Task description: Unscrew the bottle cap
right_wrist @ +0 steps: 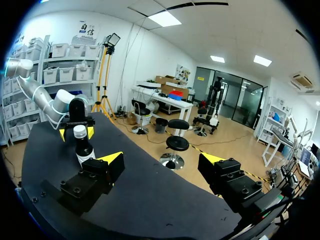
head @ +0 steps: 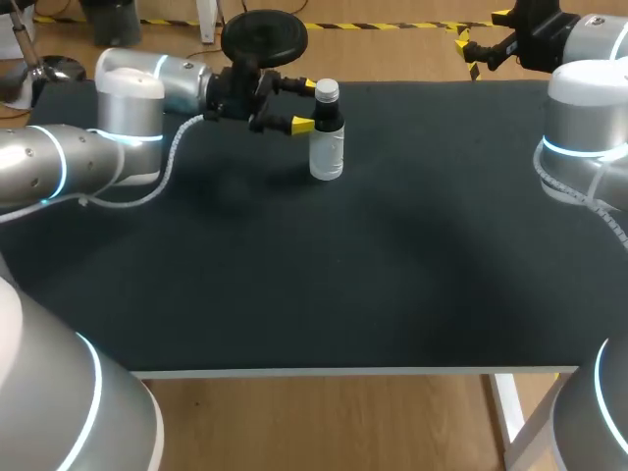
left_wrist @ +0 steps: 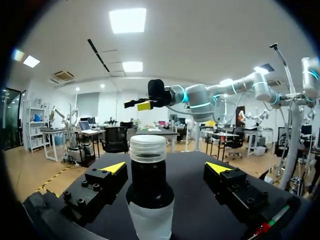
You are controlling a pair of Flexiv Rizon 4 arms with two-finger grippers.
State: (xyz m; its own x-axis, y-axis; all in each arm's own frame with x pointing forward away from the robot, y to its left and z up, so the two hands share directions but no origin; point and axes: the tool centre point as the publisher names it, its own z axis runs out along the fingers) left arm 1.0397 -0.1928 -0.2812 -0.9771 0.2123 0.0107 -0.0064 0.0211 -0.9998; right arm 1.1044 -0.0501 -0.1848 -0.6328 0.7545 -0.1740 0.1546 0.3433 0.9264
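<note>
Left claw level, open astride bottle neck, right claw open, raised at far corner

The tabletop is a flat, matte black surface with a pale strip along its near edge. Only one thing stands directly on it, a bottle, which is upright. The bottle has a white lower body, a dark upper part and a pale ribbed cap. It stands between the spread fingers of the left gripper, with a gap on each side. It is well apart from the right gripper, far ahead of it and off to one side.
</note>
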